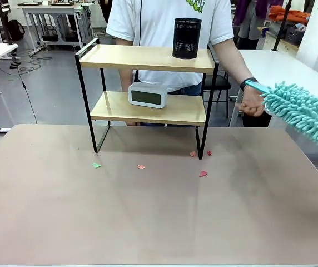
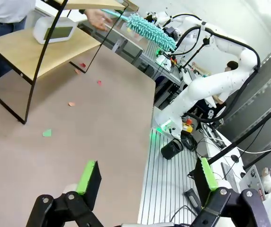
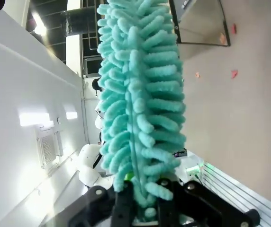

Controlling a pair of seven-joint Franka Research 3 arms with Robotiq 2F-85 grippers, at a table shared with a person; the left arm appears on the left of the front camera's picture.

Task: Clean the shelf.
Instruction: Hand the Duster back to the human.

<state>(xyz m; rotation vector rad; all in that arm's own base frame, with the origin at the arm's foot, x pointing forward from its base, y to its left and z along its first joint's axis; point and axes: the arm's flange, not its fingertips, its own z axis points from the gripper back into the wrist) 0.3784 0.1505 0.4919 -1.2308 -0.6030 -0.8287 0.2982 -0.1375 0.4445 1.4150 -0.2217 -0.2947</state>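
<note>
The shelf (image 1: pixel 148 57) stands at the table's far middle, with a black mesh cup (image 1: pixel 187 38) on its top board and a white clock (image 1: pixel 147 95) on the lower board. A teal fluffy duster (image 1: pixel 303 114) slants in from the right edge, and a person's hand (image 1: pixel 252 103) grips its handle end right of the shelf. In the right wrist view my right gripper (image 3: pixel 145 198) is shut on the duster (image 3: pixel 140 94) at its fluffy end. My left gripper (image 2: pixel 147 176) hangs open and holds nothing above the table's near edge, far from the shelf (image 2: pixel 26 49).
Small paper scraps lie on the table in front of the shelf: a green one (image 1: pixel 96 164), a pink one (image 1: pixel 141 166) and red ones (image 1: pixel 203 173) by the right front leg. The person stands right behind the shelf. My right arm (image 2: pixel 211 80) rises beyond the table's side.
</note>
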